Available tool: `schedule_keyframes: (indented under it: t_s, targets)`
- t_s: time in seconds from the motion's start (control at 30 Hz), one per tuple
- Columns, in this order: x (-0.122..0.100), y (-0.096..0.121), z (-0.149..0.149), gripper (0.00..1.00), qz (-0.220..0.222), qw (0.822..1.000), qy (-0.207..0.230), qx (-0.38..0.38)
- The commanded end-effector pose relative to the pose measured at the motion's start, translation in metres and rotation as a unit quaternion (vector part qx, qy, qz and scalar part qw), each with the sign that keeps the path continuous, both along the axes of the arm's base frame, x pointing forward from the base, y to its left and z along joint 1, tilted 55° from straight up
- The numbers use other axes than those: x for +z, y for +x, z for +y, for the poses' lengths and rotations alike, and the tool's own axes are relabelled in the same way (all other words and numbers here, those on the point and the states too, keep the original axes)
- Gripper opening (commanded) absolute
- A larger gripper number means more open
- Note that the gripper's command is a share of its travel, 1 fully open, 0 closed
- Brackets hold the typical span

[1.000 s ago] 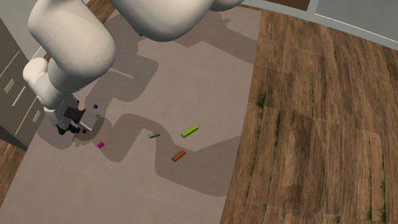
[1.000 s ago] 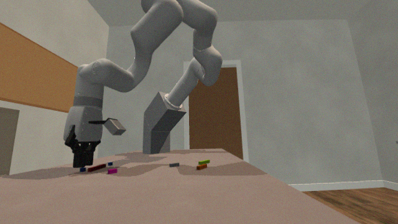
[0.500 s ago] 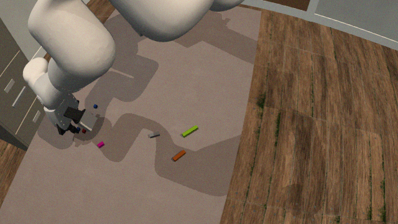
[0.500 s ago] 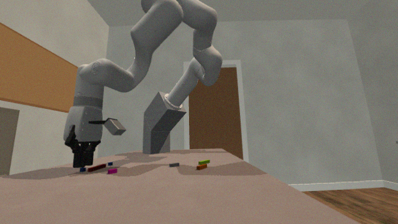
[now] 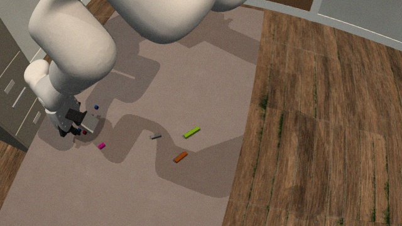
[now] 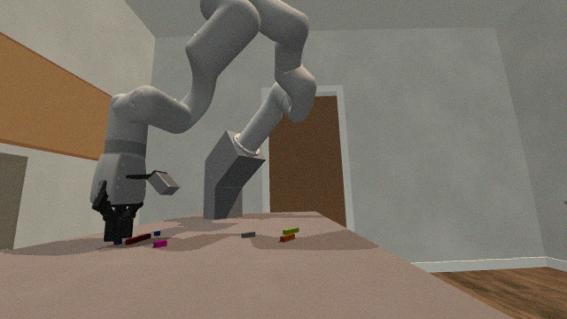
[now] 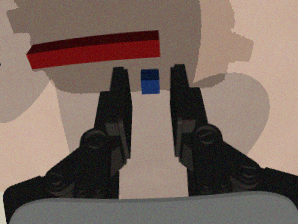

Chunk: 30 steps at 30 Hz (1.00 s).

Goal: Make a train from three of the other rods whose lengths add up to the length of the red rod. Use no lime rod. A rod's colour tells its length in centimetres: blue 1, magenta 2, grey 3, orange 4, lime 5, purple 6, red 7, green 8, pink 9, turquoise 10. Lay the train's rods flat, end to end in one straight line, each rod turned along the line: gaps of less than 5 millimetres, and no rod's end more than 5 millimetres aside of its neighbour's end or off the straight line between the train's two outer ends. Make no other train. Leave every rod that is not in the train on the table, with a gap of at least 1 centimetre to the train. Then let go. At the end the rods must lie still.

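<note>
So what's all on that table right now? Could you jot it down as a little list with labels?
arm: lowered at the table's left end
gripper: partly open, holding nothing, fingertips either side of a blue rod
red rod: flat, just beyond the fingertips
second blue rod: lies apart
magenta rod: near the gripper
grey rod: mid-table
lime rod: beside the orange rod

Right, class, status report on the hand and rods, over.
Hand low, part open, holding nothing. Blue rod between fingertips, untouched. Red rod close beyond.
</note>
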<state>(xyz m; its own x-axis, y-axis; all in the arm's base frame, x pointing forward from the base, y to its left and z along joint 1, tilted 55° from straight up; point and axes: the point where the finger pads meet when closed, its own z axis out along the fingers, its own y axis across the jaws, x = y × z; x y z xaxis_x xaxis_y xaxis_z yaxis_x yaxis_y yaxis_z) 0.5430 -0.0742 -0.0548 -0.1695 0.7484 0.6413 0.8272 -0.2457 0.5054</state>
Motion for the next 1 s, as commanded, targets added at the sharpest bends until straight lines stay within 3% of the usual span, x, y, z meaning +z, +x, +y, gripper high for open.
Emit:
schedule_keyframes:
  t_s: [0.0,0.97]
  targets:
    - [-0.0013,0.0017,-0.0013,0.24,0.000,1.000,-0.002,-0.002]
    - [-0.0049,0.0050,0.0025,0.24,0.000,1.000,-0.002,-0.002]
